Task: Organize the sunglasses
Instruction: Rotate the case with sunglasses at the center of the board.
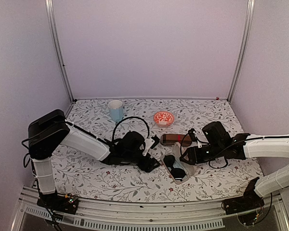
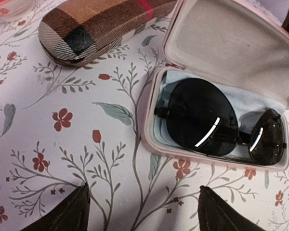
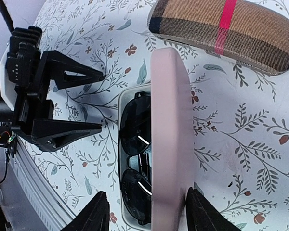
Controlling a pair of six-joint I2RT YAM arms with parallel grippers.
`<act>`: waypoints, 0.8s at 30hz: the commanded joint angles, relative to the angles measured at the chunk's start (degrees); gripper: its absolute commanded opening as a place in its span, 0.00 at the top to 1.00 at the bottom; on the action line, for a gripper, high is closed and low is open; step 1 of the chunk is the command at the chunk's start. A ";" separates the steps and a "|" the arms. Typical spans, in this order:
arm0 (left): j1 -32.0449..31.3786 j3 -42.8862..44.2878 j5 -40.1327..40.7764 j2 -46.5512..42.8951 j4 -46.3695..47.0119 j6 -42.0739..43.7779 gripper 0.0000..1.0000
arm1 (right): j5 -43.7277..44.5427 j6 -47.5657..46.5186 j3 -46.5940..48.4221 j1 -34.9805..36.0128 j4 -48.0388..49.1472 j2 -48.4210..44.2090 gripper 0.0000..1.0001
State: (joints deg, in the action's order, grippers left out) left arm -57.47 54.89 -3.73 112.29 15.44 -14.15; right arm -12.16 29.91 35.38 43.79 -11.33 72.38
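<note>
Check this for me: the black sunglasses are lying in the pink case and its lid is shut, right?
Not quite: the lid is open, not shut. The black sunglasses do lie in the pink case, and the left wrist view shows this plainly.

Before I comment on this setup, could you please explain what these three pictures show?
Two robot arms are bolted at a table's near edge. The overhead picture shows the left arm and right arm from above; the other two come from cameras on their wrists. On the flowered table sit a blue cup, a red bowl, a closed plaid case and an open pink case with black sunglasses inside. Both arms' jaws are open and hold nothing; the right ones straddle the pink lid.
</note>
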 commanded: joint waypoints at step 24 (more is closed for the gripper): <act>-3.59 3.64 -10.07 5.50 -4.30 -0.06 0.56 | 1.11 2.73 1.39 -1.08 -0.44 -0.34 0.66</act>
State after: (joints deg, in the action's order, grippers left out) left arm -59.64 57.63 -13.13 114.80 15.55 -14.61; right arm -10.98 32.23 35.40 43.05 -11.60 72.38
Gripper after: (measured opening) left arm 0.456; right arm 0.350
